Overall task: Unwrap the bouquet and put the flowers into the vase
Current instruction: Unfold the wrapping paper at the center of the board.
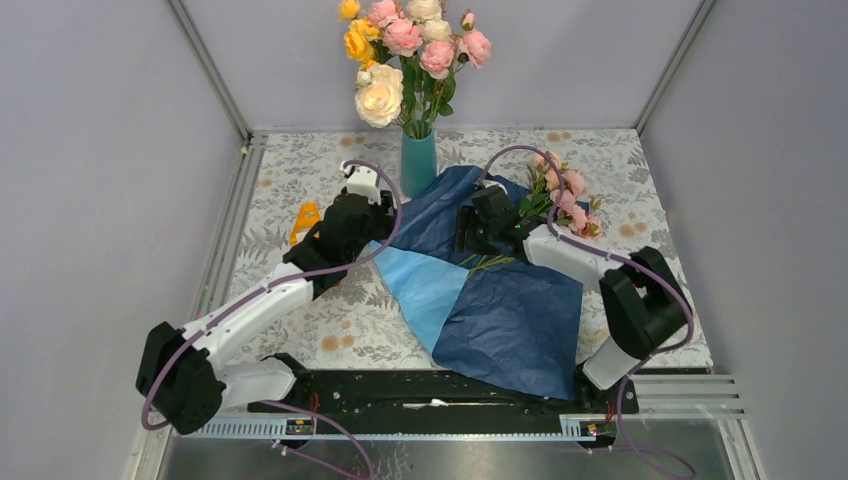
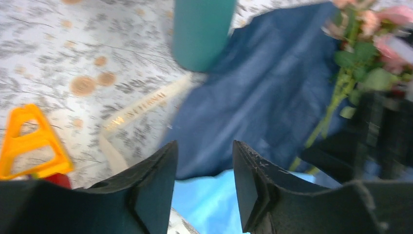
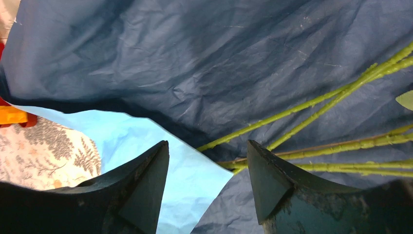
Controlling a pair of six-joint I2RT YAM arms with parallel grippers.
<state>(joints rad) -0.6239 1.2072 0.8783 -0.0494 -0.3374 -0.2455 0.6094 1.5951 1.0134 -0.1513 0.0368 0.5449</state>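
Item: flowers (image 1: 562, 192), 1 bunch, lying on opened blue paper (image 1: 505, 320), heads far-right, stems (image 3: 302, 105) running near-left. Right gripper (image 3: 207, 144): jaws apart, empty, stem ends just beside it; judged the nearer arm. Left gripper (image 2: 204, 144): jaws apart, empty, facing vase (image 1: 418, 165).

I count one tall teal-blue smooth vase (image 1: 418, 163). In it, one big bunch of yellow, cream and pink roses (image 1: 405, 50). Right of the vase, one small bunch of pink artificial roses (image 1: 563, 195), and at least four thin green stems (image 3: 355, 168) that I can make out. One crinkled blue paper sheet (image 1: 505, 315) in front of the vase. One orange plastic frame (image 1: 304, 220) left of it. One cream ribbon strip (image 2: 146, 103) too.
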